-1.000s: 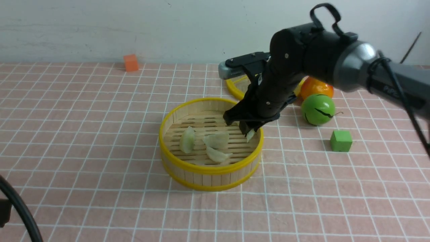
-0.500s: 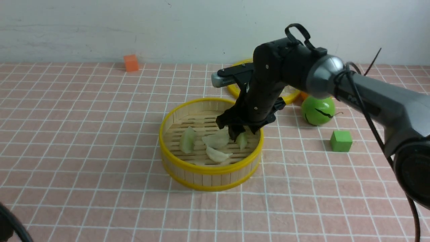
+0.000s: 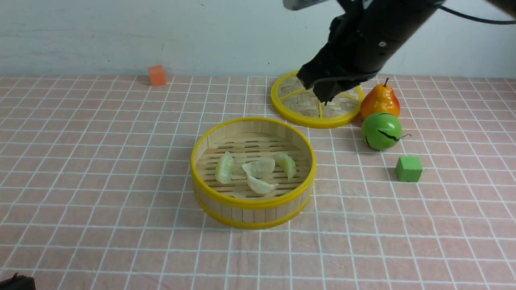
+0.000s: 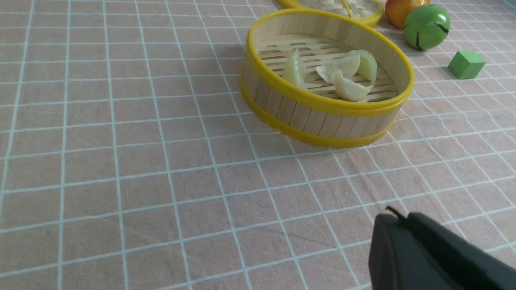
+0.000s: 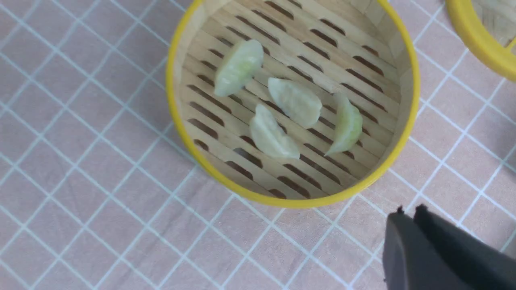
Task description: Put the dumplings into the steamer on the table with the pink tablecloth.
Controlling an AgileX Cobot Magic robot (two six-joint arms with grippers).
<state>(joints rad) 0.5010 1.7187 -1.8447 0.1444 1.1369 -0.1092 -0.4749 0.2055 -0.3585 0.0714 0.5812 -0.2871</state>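
**Status of parts**

- The steamer (image 3: 252,203) stands on the surface, near the middle of the pink tablecloth (image 3: 100,161).
- All four dumplings (image 3: 260,167) lie on its slatted floor. Three cluster at the centre and the side toward the right arm, and one lies apart toward the left. No dumpling shows on the cloth in any view.
- The right pincer (image 3: 324,96) hangs raised above the surface, clear of the steamer. In the front view it overlaps the flat lid (image 3: 316,121) behind the steamer. Its fingers are together with nothing between them, as the right wrist view confirms.
- The left pincer (image 4: 397,215) hangs raised at the near edge of the surface, well apart from the steamer. Its fingers are together and it holds nothing.
- The pear (image 3: 381,102), green ball (image 3: 381,131), green cube (image 3: 408,169) and orange cube (image 3: 157,75) all rest outside the steamer.

**Step in hand**

Judged from this layout, the placing step is finished: every dumpling is inside the basket and neither pincer carries a load.

**Next move**

No further grasp appears necessary. The right arm needs only a clear path back to rest, high enough to pass over the yellow rim, the lid and the fruit without touching them. The left arm needs no motion.
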